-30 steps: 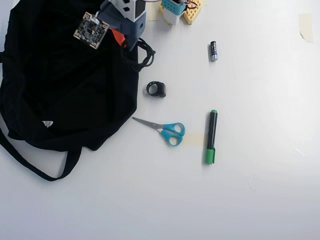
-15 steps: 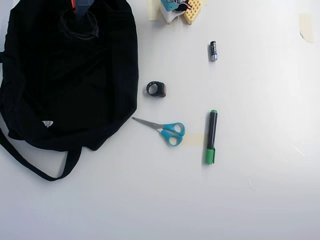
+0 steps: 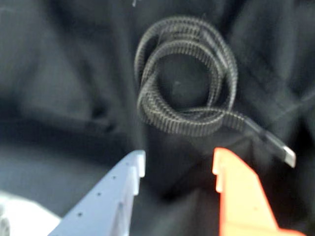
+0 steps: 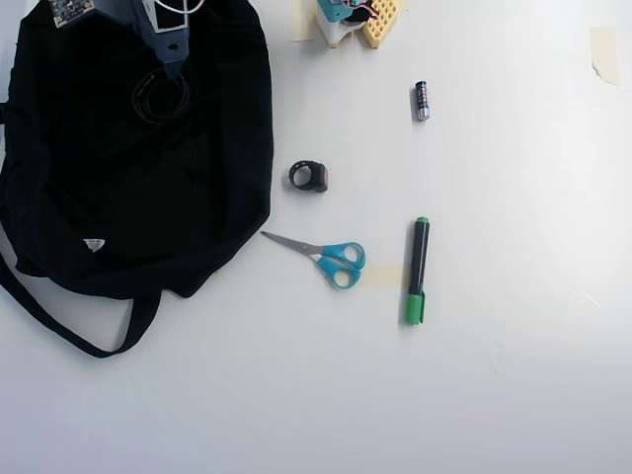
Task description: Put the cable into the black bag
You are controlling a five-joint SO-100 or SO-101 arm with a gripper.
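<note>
On the black bag (image 4: 128,197), the coiled cable (image 3: 184,78) lies free just beyond the spread, empty end effector (image 3: 179,164).

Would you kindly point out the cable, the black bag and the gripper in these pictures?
cable (image 3: 183,81): wrist view, on the coil's braided upper loop.
black bag (image 4: 109,202): overhead view, on the bare fabric of its middle.
gripper (image 3: 178,164): wrist view, midway between the grey and orange fingertips, which stand apart.
</note>
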